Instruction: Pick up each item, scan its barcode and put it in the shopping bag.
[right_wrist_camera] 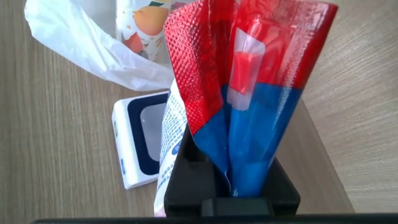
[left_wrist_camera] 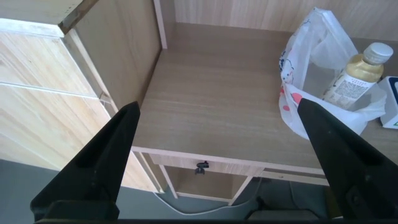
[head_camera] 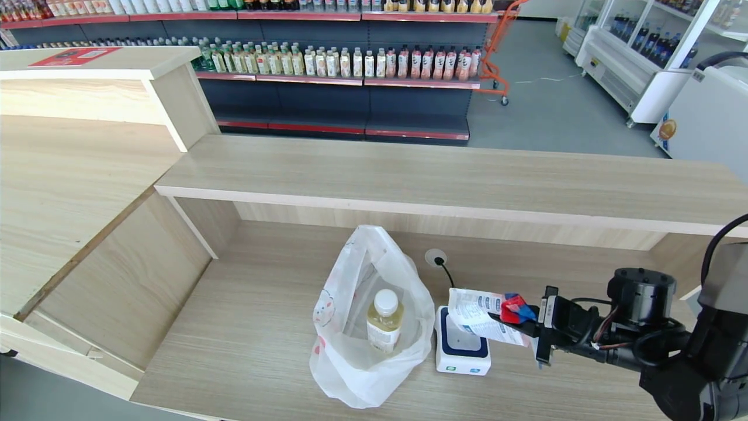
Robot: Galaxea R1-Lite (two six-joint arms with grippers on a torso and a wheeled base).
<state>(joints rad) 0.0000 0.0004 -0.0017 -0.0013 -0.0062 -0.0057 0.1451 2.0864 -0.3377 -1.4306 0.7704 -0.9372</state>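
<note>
Jaws of right gripper [head_camera: 509, 316] clamped on red-and-blue sealed end of packet [head_camera: 476, 314]; packet's white printed body juts out over scanner [head_camera: 461, 354]. Jaws of left gripper [left_wrist_camera: 219, 158] wide apart, above near left corner of tabletop [left_wrist_camera: 211, 112]. White shopping bag [head_camera: 350, 356] stands open just beside scanner; pale-yellow bottle [head_camera: 385, 323], white cap, upright inside. Tabletop light woodgrain, raised ledge [head_camera: 444, 175] behind. Drink shelves [head_camera: 339, 63], glass-door coolers [head_camera: 643, 52] beyond.

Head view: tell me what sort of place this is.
Probably a shop checkout: shelves of bottled drinks behind the wooden counter, a barcode scanner beside the shopping bag, and drink coolers at the right.
</note>
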